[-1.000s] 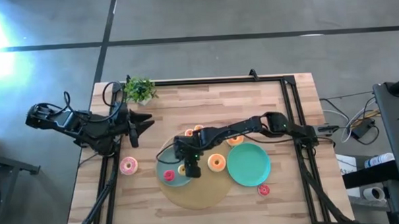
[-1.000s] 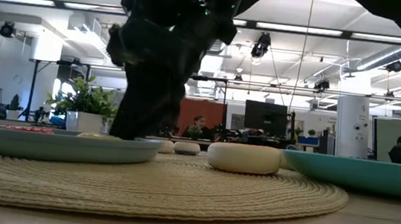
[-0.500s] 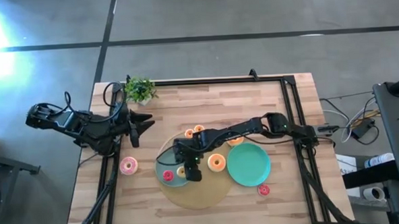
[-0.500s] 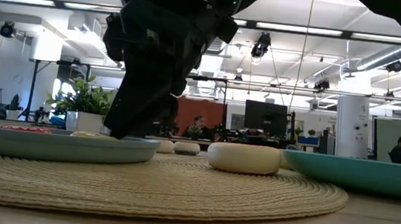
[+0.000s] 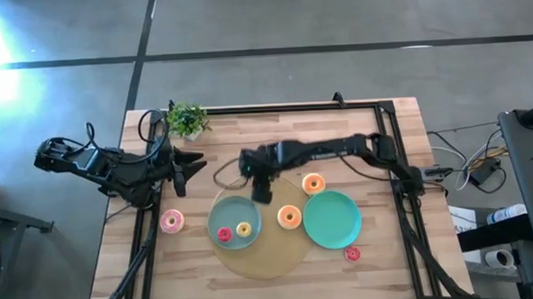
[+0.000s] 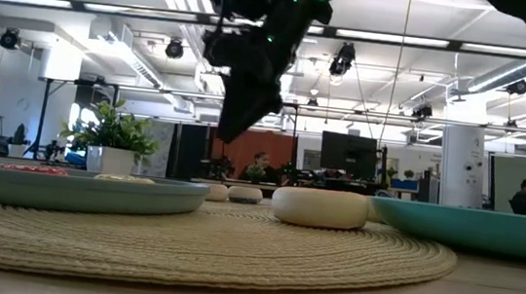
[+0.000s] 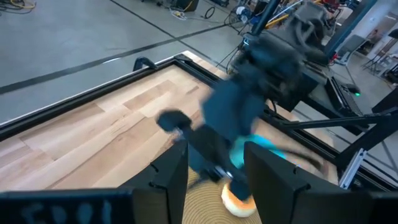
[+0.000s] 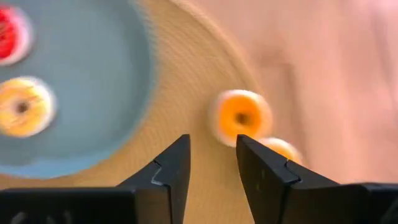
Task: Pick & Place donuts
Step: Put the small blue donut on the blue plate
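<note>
High view first: I count six donuts. My right fingers hang over the far rim of the one round woven mat, with a clear gap between them and nothing in it, so they are open and empty. Just nearer than those fingers lies the grey-blue plate, and on it sit two donuts, a red one and a yellow one, side by side. To the outer side of the right fingers, an orange donut rests on the mat, and a second orange donut lies just beyond the green plate. That makes two plates; the green one carries nothing. A second red donut lies on the bare bench, well apart from the right fingers, on the near side of the green plate.

My left fingers wait at the bench's left edge, parted and holding nothing. The single pink donut lies on the wood near them, on the near side. One small plant stands at the far corner beyond them.

Right wrist view: the fingers point at the mat, with an orange donut just past the tips and another beside it; I cannot tell which of the bench's donuts these are.
</note>
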Controlling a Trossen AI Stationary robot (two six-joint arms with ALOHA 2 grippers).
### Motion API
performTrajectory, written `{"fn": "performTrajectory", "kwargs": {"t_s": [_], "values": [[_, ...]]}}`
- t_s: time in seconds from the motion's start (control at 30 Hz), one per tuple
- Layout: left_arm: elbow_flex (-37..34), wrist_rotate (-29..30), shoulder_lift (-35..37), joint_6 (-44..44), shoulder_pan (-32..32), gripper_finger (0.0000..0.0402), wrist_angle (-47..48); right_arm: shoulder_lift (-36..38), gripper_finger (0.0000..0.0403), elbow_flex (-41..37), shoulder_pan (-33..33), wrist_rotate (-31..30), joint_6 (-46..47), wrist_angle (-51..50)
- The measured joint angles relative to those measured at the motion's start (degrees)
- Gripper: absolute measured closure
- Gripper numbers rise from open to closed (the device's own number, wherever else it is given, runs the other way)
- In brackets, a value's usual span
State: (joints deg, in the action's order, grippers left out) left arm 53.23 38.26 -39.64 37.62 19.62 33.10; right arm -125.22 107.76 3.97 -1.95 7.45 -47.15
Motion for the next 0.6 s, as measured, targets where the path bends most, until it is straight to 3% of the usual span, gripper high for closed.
{"fn": "performTrajectory", "kwargs": {"t_s": [0.2,0.4,0.6], "values": [[0.0,-0.1,-0.6,0.6,0.0,0.0271,0.1,0.3,0.0279,-3.8,7.0,6.1,4.2,-1.0],[0.0,0.4,-2.1,2.1,0.0,0.0271,2.3,0.4,0.0273,-7.9,7.9,6.8,-0.3,0.0],[0.0,0.9,-3.7,3.0,0.0,0.0271,2.4,0.1,0.028,-11.6,10.9,9.4,4.9,5.4]]}}
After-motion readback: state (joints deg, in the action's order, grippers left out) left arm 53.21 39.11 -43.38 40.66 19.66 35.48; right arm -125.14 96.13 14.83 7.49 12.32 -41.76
